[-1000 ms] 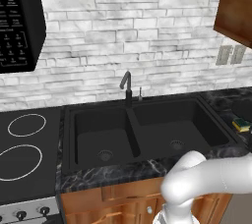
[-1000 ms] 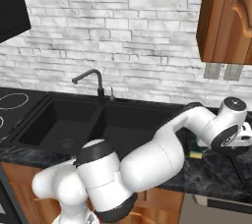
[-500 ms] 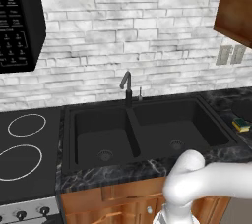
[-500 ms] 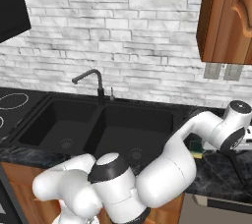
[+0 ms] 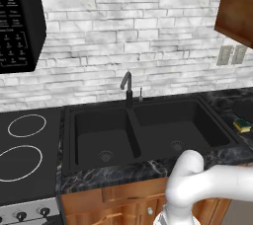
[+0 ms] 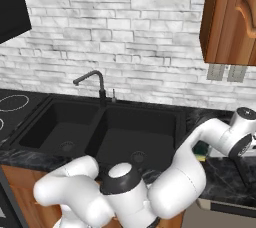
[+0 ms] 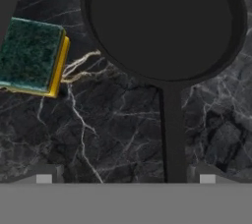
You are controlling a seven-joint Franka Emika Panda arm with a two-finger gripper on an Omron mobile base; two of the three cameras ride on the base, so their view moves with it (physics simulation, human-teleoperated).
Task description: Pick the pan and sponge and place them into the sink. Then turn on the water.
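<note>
- The pan (image 7: 162, 24) lies flat on the dark marble counter (image 7: 108, 134) right of the sink (image 5: 148, 130); its straight handle (image 7: 171, 134) runs back toward the camera, between the finger tips.
- The sponge (image 7: 32, 56), green side up, sits just beside the pan's rim, apart from it, near the sink's edge.
- The gripper (image 7: 125, 179) hovers above the handle with its jaws spread wide and nothing between them; only the two tips show at the bottom of the hand view.
- Risk: the handle is thin and lies nearer one tip than the other, so an off-centre close could nudge it sideways rather than clamp it.
- Risk: held by the handle alone, the round body would likely sag or twist in the grip and could slip out on the way to the basin.
- Risk: a swinging pan could knock the sponge along the counter or off its edge.
- Both basins look bare, and no stream falls from the faucet (image 5: 127, 88).
- Writing: the black panel (image 5: 12, 21) at upper left of the left base view carries small white marks, probably button labels, too blurred to read. No brand shows on pan or sponge.
</note>
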